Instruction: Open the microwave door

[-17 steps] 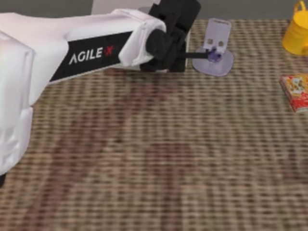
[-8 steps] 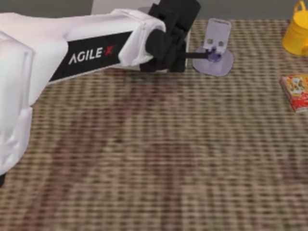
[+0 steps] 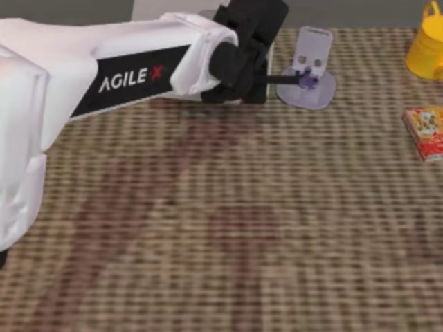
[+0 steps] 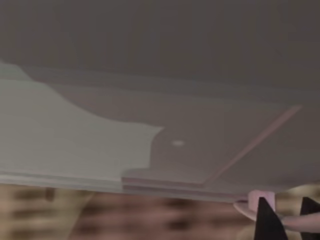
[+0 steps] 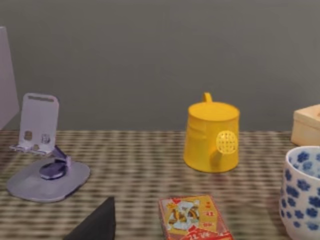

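Counter (image 3: 228,235): woven brown-and-tan surface, bare across the middle and near side in the top view.

Microwave (image 3: 156,8): light-grey box at the far edge, left of centre; only a strip of its top shows above the left arm in the top view.

Microwave door (image 4: 75,135): fills most of the left wrist view at very close range, a pale panel with a greyer, pinkish-edged area beside it. How far it stands open cannot be told.

Left end effector (image 4: 285,220): at the far edge, right against the microwave's front, its black wrist block covering it in the top view. Two dark fingertips (image 4: 267,220) show in the wrist view with a gap between them; whether they have hold of anything cannot be told.

Phone stand (image 3: 308,69): lilac, upright back plate on a rounded base, just right of the left end effector.

Watering can (image 5: 212,137): yellow, at the far right corner, well apart from the stand.

Card box (image 3: 426,131): red and yellow, lying flat near the right edge, nearer than the can.

Cup (image 5: 302,192): white with blue flowers, partly in the right wrist view.

Tan box (image 5: 306,125): beside the can, cut by the frame.

Right end effector (image 5: 97,222): only a dark fingertip shows in its wrist view; opening cannot be told.
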You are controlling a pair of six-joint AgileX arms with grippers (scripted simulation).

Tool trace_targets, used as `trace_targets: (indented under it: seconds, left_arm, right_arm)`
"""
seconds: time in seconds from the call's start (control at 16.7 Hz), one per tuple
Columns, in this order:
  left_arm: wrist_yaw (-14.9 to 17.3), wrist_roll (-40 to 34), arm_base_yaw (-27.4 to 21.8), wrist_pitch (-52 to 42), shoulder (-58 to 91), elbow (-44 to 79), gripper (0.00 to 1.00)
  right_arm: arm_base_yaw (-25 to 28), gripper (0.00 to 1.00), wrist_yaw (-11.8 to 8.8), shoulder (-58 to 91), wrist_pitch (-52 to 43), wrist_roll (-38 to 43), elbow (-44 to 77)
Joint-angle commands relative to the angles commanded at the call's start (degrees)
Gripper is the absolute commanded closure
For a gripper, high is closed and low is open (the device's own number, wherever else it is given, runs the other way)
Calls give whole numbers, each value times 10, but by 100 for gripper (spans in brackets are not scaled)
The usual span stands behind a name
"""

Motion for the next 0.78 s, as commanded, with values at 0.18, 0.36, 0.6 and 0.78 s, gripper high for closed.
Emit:
trace_targets:
  seconds: [0.18, 0.36, 0.6, 0.78]
  left_arm:
    - [4, -3, -5, 1, 1, 2, 100]
    - [8, 7, -2, 7, -6, -11, 100]
    - [16, 22, 3, 20, -19, -32, 100]
    - [16, 22, 3, 20, -19, -32, 100]
  right_arm:
    - [0, 0, 0, 0, 0, 0, 0]
    - [0, 0, 0, 0, 0, 0, 0]
    - [0, 0, 0, 0, 0, 0, 0]
    - [0, 0, 0, 0, 0, 0, 0]
